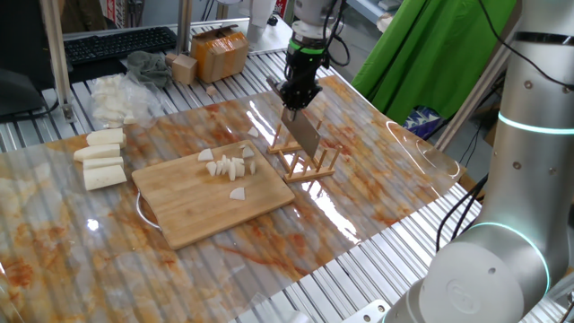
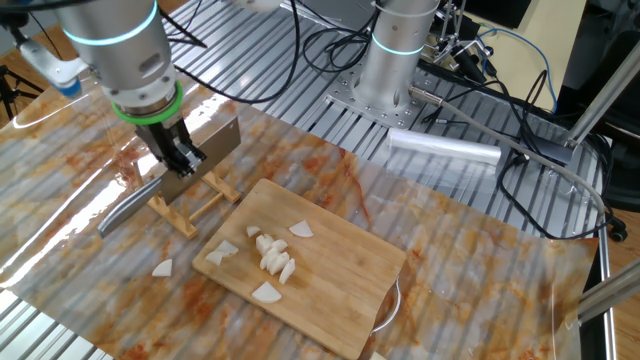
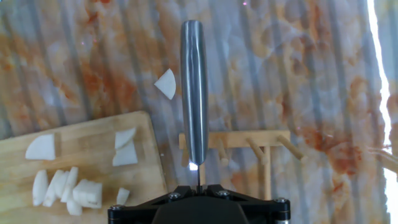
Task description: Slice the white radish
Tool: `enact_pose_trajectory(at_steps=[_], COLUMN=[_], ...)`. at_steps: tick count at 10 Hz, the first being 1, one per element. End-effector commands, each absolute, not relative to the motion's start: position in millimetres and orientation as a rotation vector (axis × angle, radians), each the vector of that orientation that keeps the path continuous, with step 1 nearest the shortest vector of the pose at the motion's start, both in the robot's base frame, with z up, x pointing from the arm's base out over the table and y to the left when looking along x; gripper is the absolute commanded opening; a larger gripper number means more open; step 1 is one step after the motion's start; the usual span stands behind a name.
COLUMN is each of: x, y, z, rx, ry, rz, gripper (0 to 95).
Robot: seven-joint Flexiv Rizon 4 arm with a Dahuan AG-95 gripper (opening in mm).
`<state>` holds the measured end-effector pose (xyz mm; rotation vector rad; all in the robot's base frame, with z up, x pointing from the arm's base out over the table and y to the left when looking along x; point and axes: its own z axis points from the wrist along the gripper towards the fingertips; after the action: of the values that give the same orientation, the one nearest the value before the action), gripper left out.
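Stood on slatted metal rails: a glossy, rust-streaked marbled tabletop (image 1: 377,193), with a green cloth (image 1: 430,54) and a keyboard (image 1: 117,43) behind. Lay on it a pale bamboo cutting board (image 1: 211,193), bearing the white radish (image 1: 230,167) as small wedge-shaped pieces clustered near its middle, one stray piece (image 2: 161,268) off the board. Rested beside the board a slotted wooden rack (image 1: 305,161). Hovered over the rack the gripper (image 1: 297,97), clenched on a cleaver (image 2: 190,160) with smooth steel handle. Grouped apart: three blocky radish chunks (image 1: 100,157).
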<state>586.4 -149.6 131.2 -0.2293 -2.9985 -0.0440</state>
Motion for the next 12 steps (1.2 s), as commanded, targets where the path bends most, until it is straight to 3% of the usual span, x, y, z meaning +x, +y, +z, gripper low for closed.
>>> enact_pose_trajectory(at_steps=[1, 12], x=[584, 580], y=[-150, -147], z=[129, 97], rx=[-0.241, -0.224], ry=[-2.997, -3.045], rz=[-0.044, -0.054], gripper=[0.0, 0.0])
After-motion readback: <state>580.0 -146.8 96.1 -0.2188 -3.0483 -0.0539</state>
